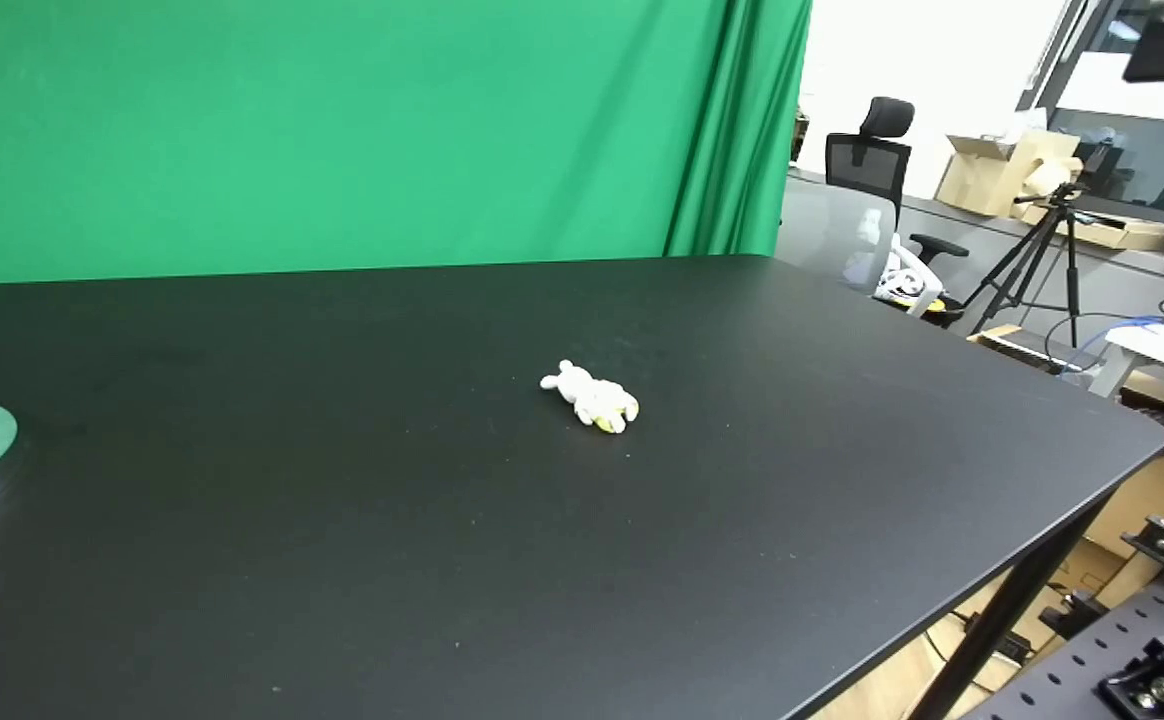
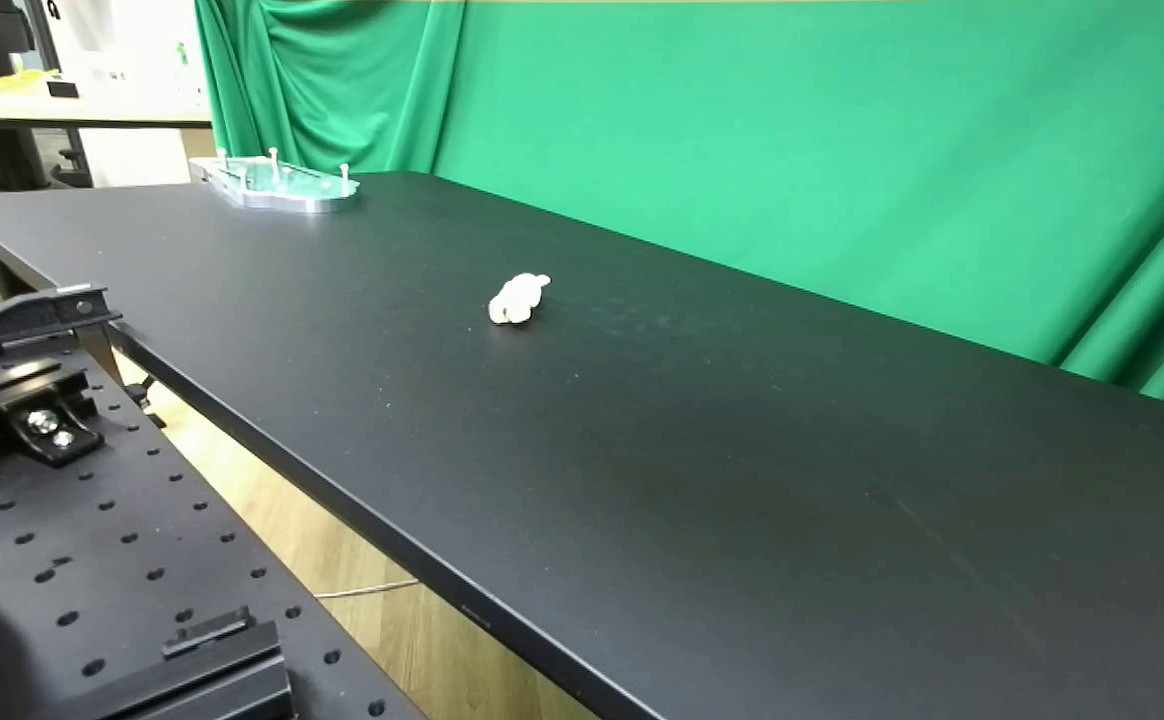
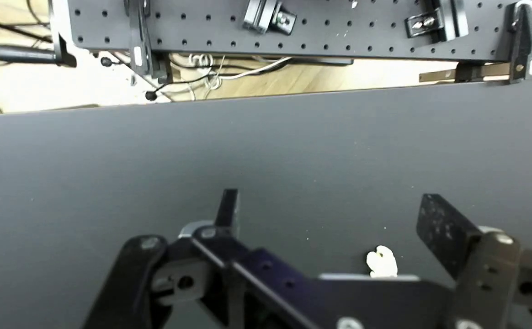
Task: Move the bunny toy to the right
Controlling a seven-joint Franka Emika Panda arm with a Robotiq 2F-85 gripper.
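Observation:
The bunny toy is a small cream-white lumpy figure with a hint of yellow. It lies on the black table in both exterior views (image 1: 592,397) (image 2: 519,299). In the wrist view the bunny toy (image 3: 381,262) shows low and right of centre, its lower part hidden behind the gripper's body. My gripper (image 3: 331,194) is open, its two fingers wide apart with nothing between them. It hangs above the table, apart from the toy. Dark parts at the top right corner of an exterior view may belong to the gripper, but I cannot tell for sure.
The black table (image 2: 742,480) has a green curtain (image 2: 792,150) behind it. A clear plate with upright pegs (image 2: 282,200) stands at a far corner. A perforated mounting plate (image 3: 316,39) runs along the table's near edge, with a gap showing the floor between them.

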